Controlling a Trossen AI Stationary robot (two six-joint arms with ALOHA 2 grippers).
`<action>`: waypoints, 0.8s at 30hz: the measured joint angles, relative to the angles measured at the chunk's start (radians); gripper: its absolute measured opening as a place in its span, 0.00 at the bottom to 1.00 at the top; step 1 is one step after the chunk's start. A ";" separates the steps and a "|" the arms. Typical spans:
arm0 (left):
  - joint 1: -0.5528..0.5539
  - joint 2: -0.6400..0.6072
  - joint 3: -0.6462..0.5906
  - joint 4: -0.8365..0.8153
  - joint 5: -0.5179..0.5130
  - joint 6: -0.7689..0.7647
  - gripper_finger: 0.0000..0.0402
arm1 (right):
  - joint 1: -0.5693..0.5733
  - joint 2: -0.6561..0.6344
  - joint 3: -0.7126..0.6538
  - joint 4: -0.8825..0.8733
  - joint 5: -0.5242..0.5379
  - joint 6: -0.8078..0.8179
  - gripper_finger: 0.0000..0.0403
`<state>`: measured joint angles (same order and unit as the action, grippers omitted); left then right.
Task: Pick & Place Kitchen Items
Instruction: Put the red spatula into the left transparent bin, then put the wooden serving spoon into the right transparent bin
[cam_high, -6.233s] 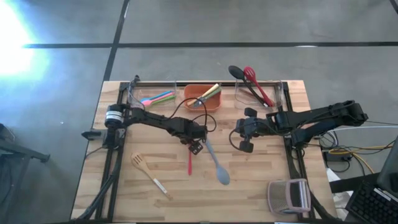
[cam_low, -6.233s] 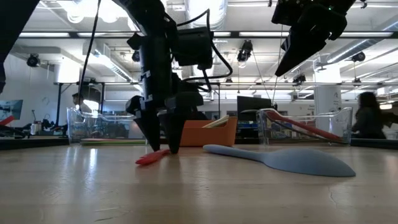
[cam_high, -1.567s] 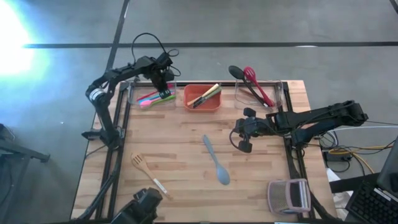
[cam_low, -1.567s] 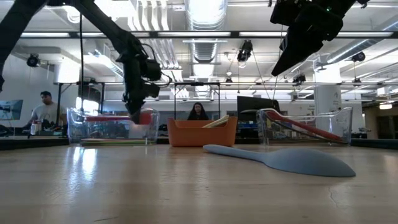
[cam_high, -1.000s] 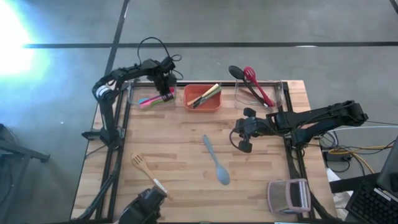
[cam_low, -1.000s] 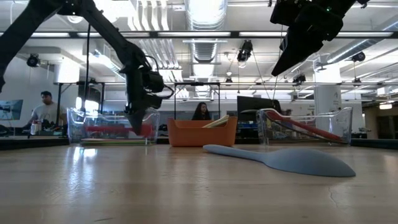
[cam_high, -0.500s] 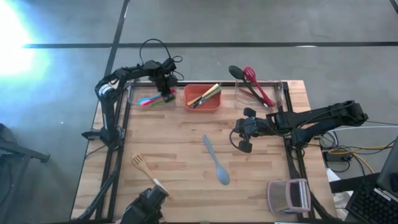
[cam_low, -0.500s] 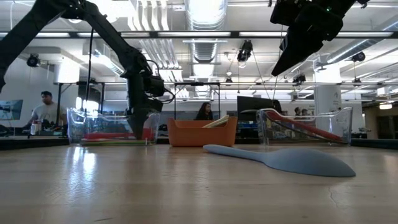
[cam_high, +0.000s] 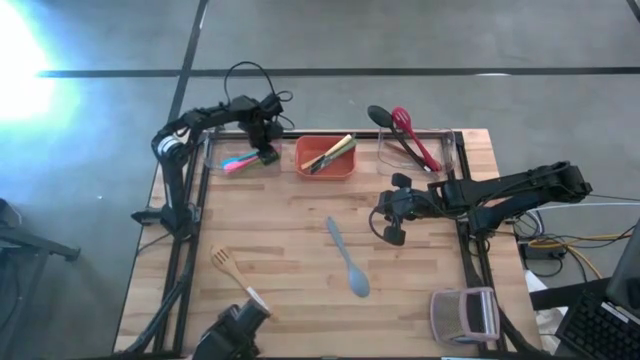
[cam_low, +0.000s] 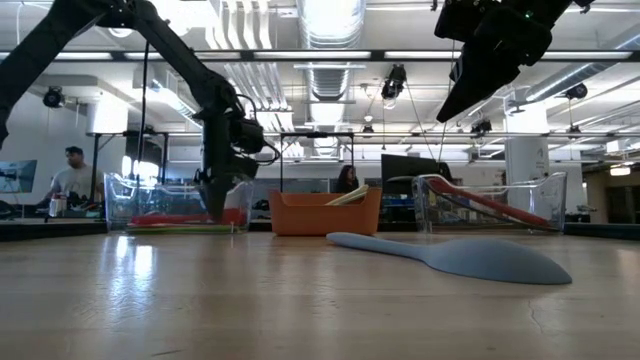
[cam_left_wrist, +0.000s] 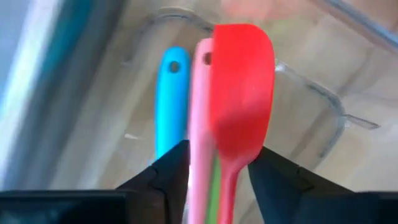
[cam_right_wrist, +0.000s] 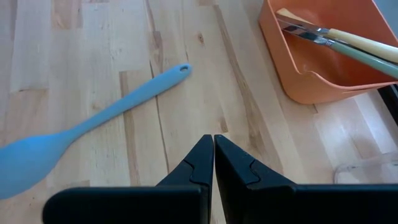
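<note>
My left gripper (cam_high: 266, 148) is down in the left clear bin (cam_high: 215, 160) at the table's far edge, open. A red spatula (cam_left_wrist: 239, 106) lies between its fingers without touching them, on top of the pink (cam_left_wrist: 200, 124), green and blue (cam_left_wrist: 169, 106) utensils in that bin. In the low view the red spatula (cam_low: 180, 218) lies low in the bin. My right gripper (cam_high: 392, 215) is shut and empty, up above the table's right half. A grey-blue spoon (cam_high: 347, 258) lies flat mid-table. A pale wooden fork-spatula (cam_high: 238, 280) lies near the front left.
The orange bin (cam_high: 327, 155) at the far middle holds a pale wood and a green-handled utensil. The right clear bin (cam_high: 455, 150) holds a black spoon and a red utensil. A clear-grey object (cam_high: 465, 315) sits front right, and a dark device (cam_high: 235, 335) at the near edge.
My left gripper has moved from mid-table into the left clear bin with the red spatula. The spatula has gone from the tabletop onto the utensils lying in the bin. My right arm has kept still.
</note>
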<state>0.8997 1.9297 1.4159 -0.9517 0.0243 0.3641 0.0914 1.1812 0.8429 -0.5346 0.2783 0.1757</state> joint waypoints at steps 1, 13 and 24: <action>0.000 -0.003 0.005 -0.002 -0.013 -0.002 0.41 | 0.000 0.000 0.000 0.000 0.000 0.000 0.02; -0.016 -0.083 0.033 -0.045 -0.176 -0.050 0.48 | 0.000 0.000 0.000 -0.001 -0.018 0.000 0.02; -0.028 -0.201 0.082 -0.292 -0.173 -0.074 0.46 | 0.000 0.000 0.000 -0.008 -0.018 0.002 0.02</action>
<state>0.8717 1.7285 1.4978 -1.2437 -0.1482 0.2903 0.0910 1.1812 0.8433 -0.5426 0.2604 0.1778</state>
